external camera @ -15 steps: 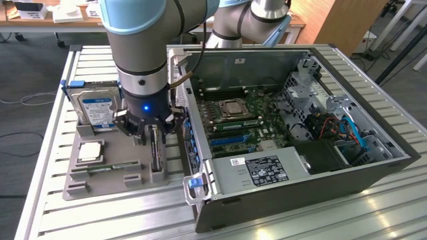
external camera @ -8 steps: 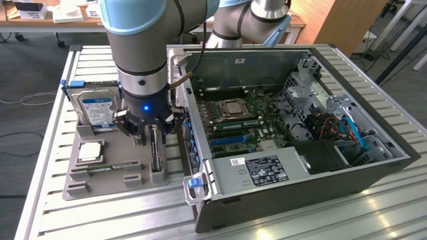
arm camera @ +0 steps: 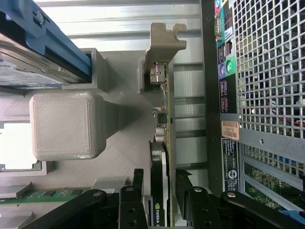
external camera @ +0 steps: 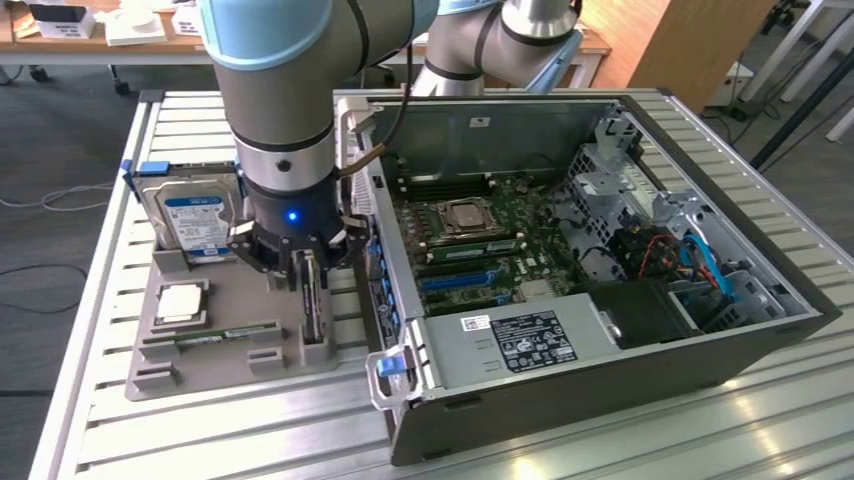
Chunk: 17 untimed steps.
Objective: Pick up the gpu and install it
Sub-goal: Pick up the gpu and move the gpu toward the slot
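Wrist view, one end effector (arm camera: 161, 176) unclenched astride one gpu (arm camera: 162, 47), one hard drive (arm camera: 28, 67) nearby.

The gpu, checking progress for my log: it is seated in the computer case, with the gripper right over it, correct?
No: the gpu stands on edge in the gray tray beside the computer case, with the gripper right over it, as the exterior view shows.

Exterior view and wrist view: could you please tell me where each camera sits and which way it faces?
Exterior view: raised, off the arm, looking down at the open computer case and parts tray; the arm and gripper show.
Wrist view: on the wrist, looking straight down past the gripper at the gpu standing on edge.
Shared: the gpu, the hard drive, the computer case.
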Motion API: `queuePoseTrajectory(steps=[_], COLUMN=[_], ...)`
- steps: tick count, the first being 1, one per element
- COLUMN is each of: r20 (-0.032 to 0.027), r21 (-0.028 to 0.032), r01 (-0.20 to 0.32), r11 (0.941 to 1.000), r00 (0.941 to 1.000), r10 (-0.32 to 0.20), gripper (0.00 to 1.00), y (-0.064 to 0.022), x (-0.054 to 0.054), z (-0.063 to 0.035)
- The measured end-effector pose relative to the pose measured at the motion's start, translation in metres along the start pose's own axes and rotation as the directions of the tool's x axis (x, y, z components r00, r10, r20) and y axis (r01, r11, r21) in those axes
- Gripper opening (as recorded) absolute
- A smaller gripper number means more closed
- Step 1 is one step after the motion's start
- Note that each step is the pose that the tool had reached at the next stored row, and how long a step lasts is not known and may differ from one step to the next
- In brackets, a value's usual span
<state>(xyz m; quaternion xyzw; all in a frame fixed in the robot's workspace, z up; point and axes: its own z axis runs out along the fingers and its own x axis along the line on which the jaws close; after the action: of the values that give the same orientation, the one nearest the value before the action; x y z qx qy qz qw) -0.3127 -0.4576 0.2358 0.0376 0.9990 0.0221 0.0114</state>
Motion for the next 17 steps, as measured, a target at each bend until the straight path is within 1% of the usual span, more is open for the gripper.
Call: queuePoseTrajectory(steps=[4,5,6,7,8,17], r20=[0.0000,0.0000,0.0000,-0.0001,-0.0001,-0.0001], r21=[0.0000,0.0000,0.0000,0.0001,0.0001,0.0000], r01=[0.000,0.000,0.000,0.000,0.000,0.000], r11=[1.0000,1.0000,1.0000,1.0000,1.0000,1.0000], r00=[1.0000,1.0000,1.0000,1.0000,1.0000,1.0000], r10=[0.000,0.000,0.000,0.000,0.000,0.000], gripper=[0.40,0.39,0.33,0.33,0.27,0.27], y=[0.0000,0.0000,0.0000,0.0000,0.0000,0.0002], x=[0.0000,0.0000,0.0000,0.0000,0.0000,0.0000], z=[0.0001,0.0002,0.0002,0.0001,0.0001,0.0002])
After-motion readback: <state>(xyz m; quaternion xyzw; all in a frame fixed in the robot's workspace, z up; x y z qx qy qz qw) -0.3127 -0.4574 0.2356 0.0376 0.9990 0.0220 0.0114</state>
